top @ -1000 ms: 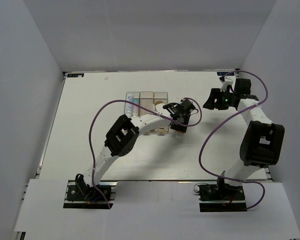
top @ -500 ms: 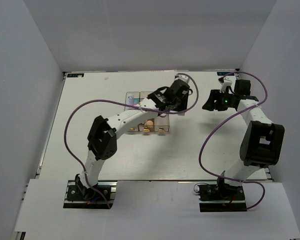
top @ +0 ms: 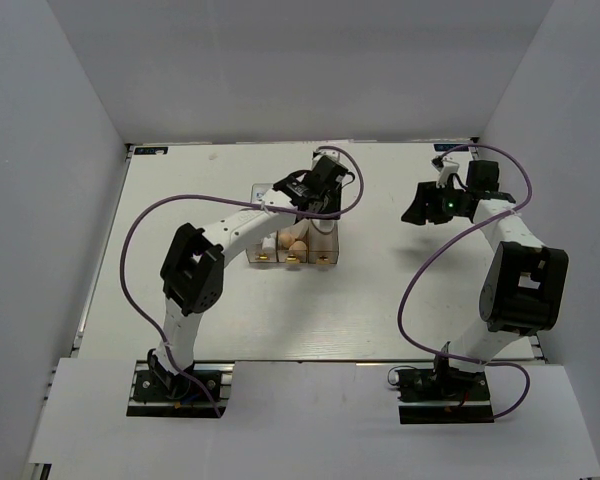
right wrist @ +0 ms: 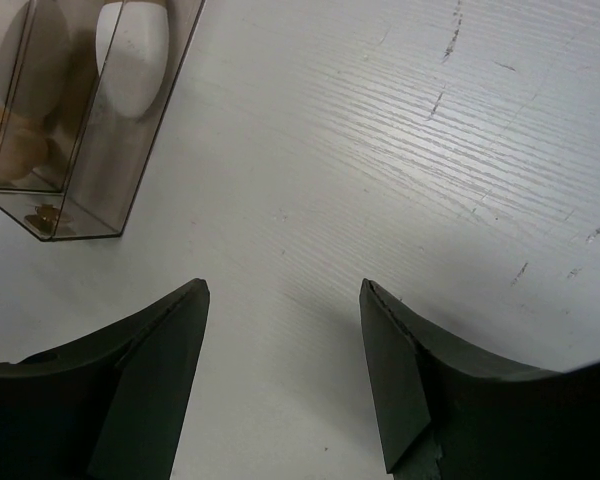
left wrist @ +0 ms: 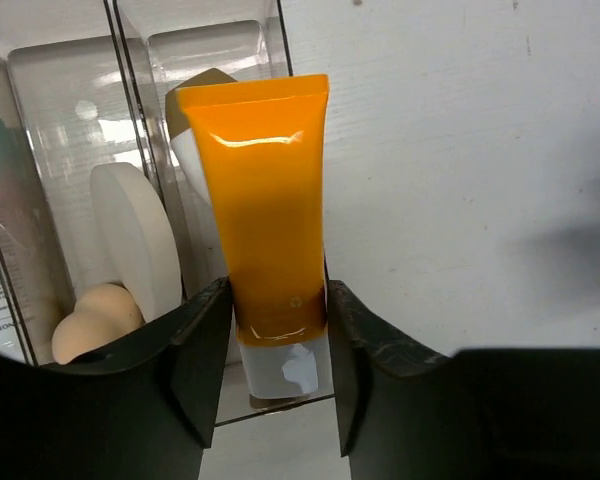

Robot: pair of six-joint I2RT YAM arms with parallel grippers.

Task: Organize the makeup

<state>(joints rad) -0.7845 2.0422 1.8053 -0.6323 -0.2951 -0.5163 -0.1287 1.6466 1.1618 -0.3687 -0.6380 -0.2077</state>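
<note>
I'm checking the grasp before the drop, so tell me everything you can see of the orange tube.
The orange tube is glossy, soft-looking plastic, flat and crimped at its far end, with a white cap at the near end. The left gripper is opening around it next to the cap, one finger on each side. It lies along the wrist camera's view, in front of a clear bin holding a white-tan oval. Whether it touches the bin cannot be told.

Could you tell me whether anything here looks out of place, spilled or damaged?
Nothing looks spilled or damaged. The only item outside the clear bins is the orange tube, between the left gripper's fingers over the bins. The sponge and the puff sit inside; the right gripper hangs open.
</note>
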